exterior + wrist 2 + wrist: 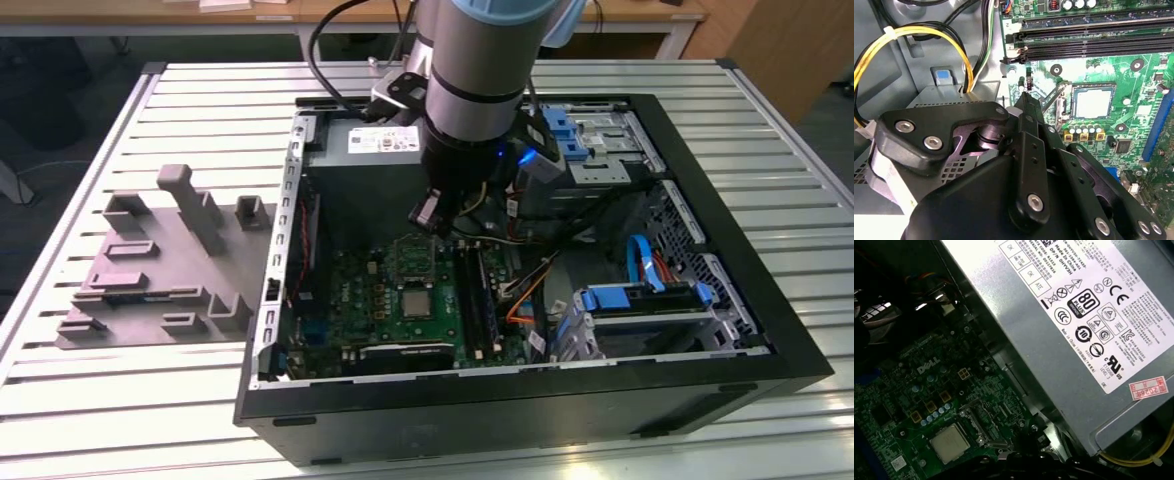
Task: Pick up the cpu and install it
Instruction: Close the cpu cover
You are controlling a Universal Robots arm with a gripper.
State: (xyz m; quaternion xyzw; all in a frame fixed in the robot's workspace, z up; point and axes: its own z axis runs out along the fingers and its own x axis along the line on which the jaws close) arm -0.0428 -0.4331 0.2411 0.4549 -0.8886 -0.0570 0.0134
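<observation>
Slatted pale metal forms the bench, which carries an open black computer case and, close beside it on the exterior view's left, a dull grey plastic fixture with upright blocks. Inside the case, a grey sheet-metal power supply with a white label sits along the far wall; in the first wrist view its labelled face stands just beside the motherboard. A green motherboard lies flat on the case floor, with long black memory slots next to the socket. Blue-tabbed drive bays occupy the side at the exterior view's right. Yellow and black cables loop near the power supply, close to the arm's wrist.

The arm, silver with a pale blue joint cap, reaches down into the case above the motherboard. Its end effector, of black bolted links, hangs over the board near the socket lever; it is clenched, and nothing is seen in its grasp.

The cpu, a small flat square with a silvery top, lies seated in the socket on the motherboard, apart from the end effector; it also appears in the first wrist view and the exterior view.
</observation>
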